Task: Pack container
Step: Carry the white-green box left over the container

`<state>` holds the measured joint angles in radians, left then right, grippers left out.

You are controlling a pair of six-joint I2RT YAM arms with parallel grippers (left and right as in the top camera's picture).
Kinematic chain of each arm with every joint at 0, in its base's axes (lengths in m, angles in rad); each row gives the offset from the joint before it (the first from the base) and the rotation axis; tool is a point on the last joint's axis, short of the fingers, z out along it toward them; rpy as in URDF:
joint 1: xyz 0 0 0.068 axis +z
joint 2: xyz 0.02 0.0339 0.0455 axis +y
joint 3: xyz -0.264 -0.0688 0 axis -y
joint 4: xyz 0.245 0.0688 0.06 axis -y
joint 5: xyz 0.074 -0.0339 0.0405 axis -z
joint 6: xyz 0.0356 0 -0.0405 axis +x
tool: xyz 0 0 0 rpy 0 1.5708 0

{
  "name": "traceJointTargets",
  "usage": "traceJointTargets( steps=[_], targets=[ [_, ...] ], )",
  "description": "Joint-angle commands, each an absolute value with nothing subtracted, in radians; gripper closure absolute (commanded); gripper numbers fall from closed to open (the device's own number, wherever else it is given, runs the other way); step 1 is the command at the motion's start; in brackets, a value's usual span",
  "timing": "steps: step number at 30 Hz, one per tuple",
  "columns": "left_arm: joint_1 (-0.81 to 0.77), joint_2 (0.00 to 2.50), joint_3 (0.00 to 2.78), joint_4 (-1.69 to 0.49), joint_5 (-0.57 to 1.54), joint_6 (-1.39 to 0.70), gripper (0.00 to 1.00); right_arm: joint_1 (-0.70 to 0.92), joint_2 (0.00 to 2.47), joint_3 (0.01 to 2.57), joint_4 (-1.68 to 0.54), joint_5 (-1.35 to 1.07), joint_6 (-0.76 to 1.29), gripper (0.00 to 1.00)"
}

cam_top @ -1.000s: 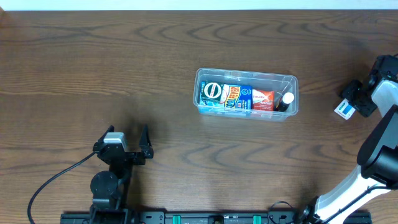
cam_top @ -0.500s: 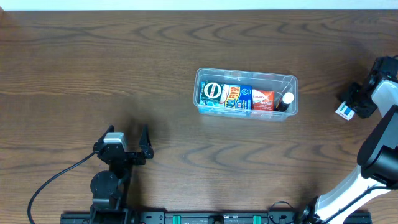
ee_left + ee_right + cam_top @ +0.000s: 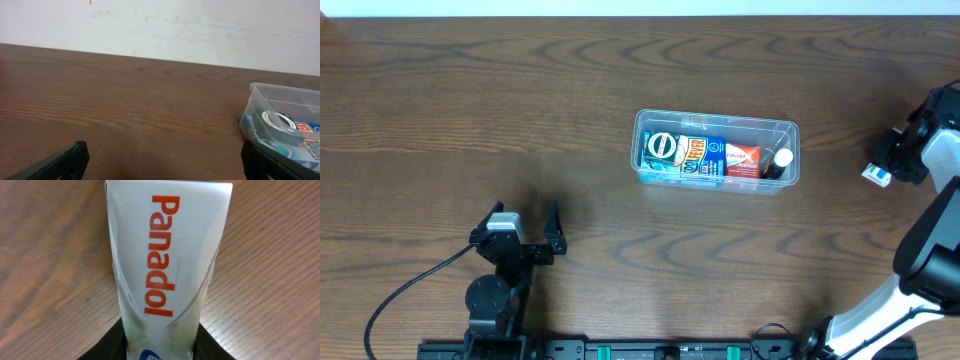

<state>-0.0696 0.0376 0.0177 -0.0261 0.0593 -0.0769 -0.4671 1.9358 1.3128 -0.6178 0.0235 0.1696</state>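
Right wrist, white box lettered "Panadol" in orange-red, held by right fingers

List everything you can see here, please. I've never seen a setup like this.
table: one, dark brown wood, under everything
tub: one, clear plastic, table centre
roll: one, white and dark, tub's left end
blue box: one, orange print, beside the roll
red box: one, red and white, right of the blue box
bottle: one, dark, white cap, tub's right end
Panadol box: one, white, orange lettering, far right
cable: one, black, lower left
left gripper: black, open, empty
right gripper: black, gripping the Panadol box
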Motion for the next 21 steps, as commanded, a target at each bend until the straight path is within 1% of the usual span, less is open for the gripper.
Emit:
traceJointTargets(
  steps=[1,4,9,13,15,17,21],
  targets=[
    [-0.075,0.037,0.004,-0.067,0.052,-0.064,0.02,-0.449,1.835,1.31,-0.621,0.022,0.102,0.67],
    [-0.075,0.037,0.004,-0.067,0.052,-0.064,0.02,-0.415,1.741,1.319,-0.621,-0.014,0.025,0.66],
    [-0.075,0.037,0.004,-0.067,0.051,-0.064,0.02,-0.315,1.564,1.357,-0.621,-0.186,-0.128,0.68],
    [-0.075,0.037,0.004,-0.067,0.052,-0.064,0.02,-0.186,1.447,1.388,-0.62,-0.244,-0.266,0.7],
    [-0.075,0.037,0.004,-0.067,0.052,-0.064,0.02,-0.101,1.405,1.389,-0.621,-0.244,-0.35,0.73],
    [-0.075,0.037,0.004,-0.067,0.052,-0.064,0.02,-0.024,1.387,1.389,-0.621,-0.244,-0.4,0.77],
    [-0.075,0.037,0.004,-0.067,0.052,-0.064,0.02,0.131,1.398,1.388,-0.629,-0.244,-0.499,0.79]
  ],
)
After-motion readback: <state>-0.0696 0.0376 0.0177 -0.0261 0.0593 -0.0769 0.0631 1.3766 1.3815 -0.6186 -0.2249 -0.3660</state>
